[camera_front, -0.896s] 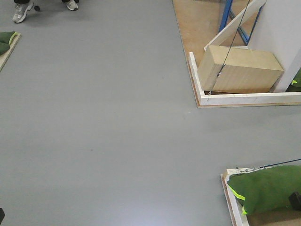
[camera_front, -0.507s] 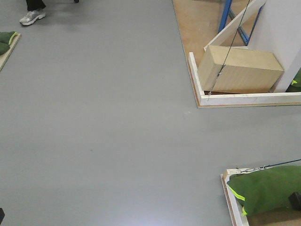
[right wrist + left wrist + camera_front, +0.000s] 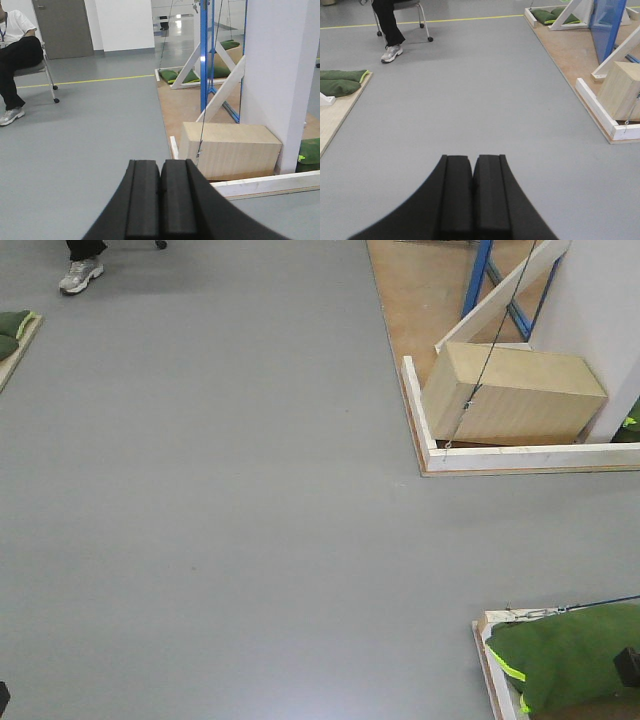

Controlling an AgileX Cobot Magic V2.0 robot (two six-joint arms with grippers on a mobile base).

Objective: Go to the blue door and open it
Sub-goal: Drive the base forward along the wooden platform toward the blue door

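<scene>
The blue door (image 3: pixel 607 22) stands far off at the upper right of the left wrist view, a glossy blue panel on a wooden platform; its handle does not show. The right wrist view catches a blue upright edge of it (image 3: pixel 203 55) behind a white slanted brace (image 3: pixel 220 95), and the front view only blue strips (image 3: pixel 483 270) at the top. My left gripper (image 3: pixel 472 160) is shut with nothing in it, above bare grey floor. My right gripper (image 3: pixel 161 164) is also shut and empty, well short of the door.
A pale wooden box (image 3: pixel 515 392) on a thin cable sits inside a white base frame (image 3: pixel 520 458) beside a white wall (image 3: pixel 275 75). Green sandbags (image 3: pixel 565 655) lie at the near right, others (image 3: pixel 340 82) at the left. A seated person (image 3: pixel 390 25) is far left.
The box, white frame and near sandbags have slid slightly down and right in the front view, as the base creeps forward. The person's feet at the top left have shifted.
</scene>
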